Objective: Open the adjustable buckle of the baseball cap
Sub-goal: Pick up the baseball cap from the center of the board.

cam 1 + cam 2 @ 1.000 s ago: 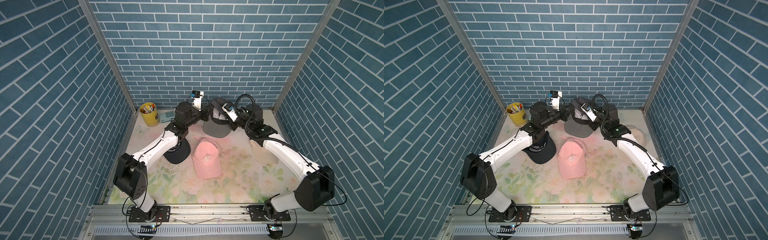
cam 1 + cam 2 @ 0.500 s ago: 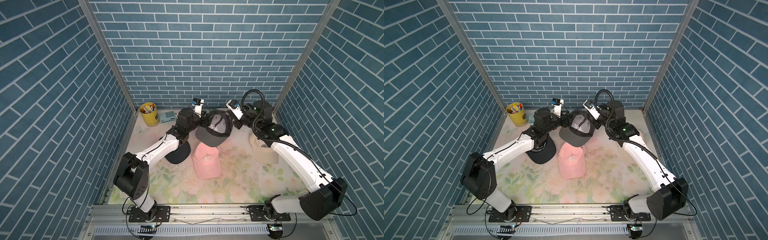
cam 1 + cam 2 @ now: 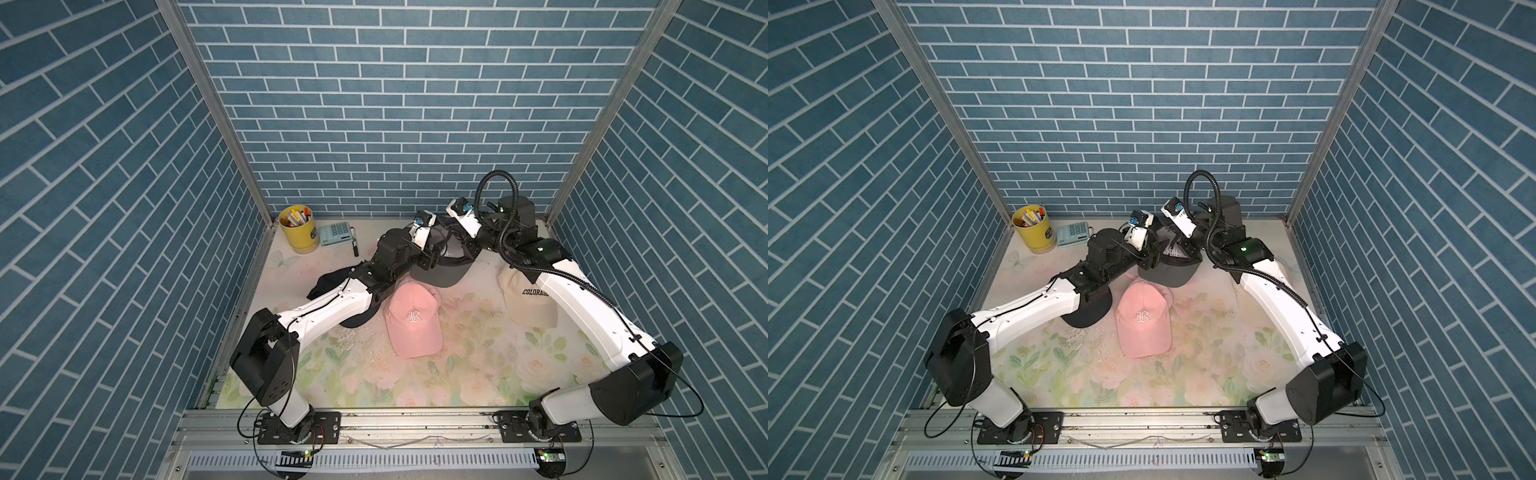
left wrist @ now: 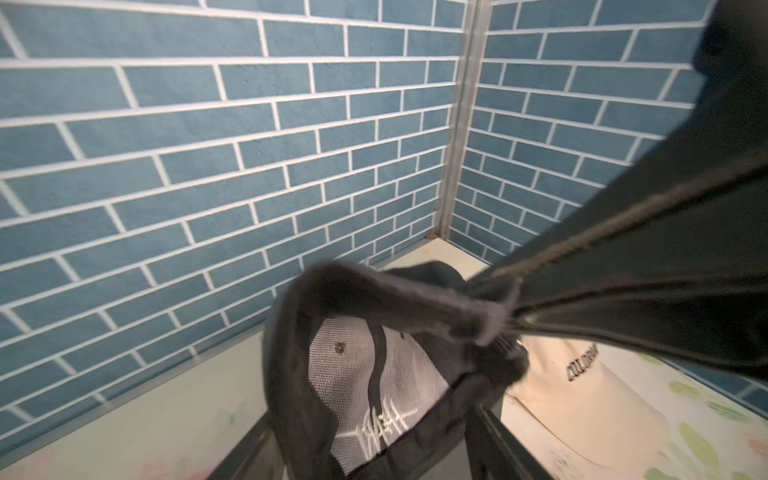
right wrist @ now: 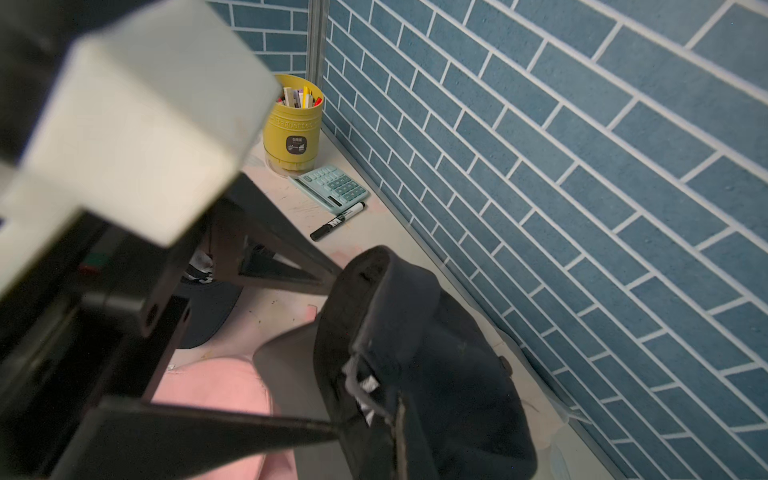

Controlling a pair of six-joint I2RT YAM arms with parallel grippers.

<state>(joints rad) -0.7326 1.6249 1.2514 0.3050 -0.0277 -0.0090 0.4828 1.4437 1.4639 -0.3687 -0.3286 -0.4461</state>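
Centre-right, left wrist view: right gripper jaws are pinching dark cap; right wrist view is showing left gripper jaws spread.

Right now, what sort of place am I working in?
Probably a staged robot test booth: blue brick-pattern wall panels in metal framing, a floral table cover, and props like a yellow pen cup and calculator.

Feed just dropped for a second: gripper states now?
Left gripper: open, fingers either side of the cap.
Right gripper: shut on the cap.
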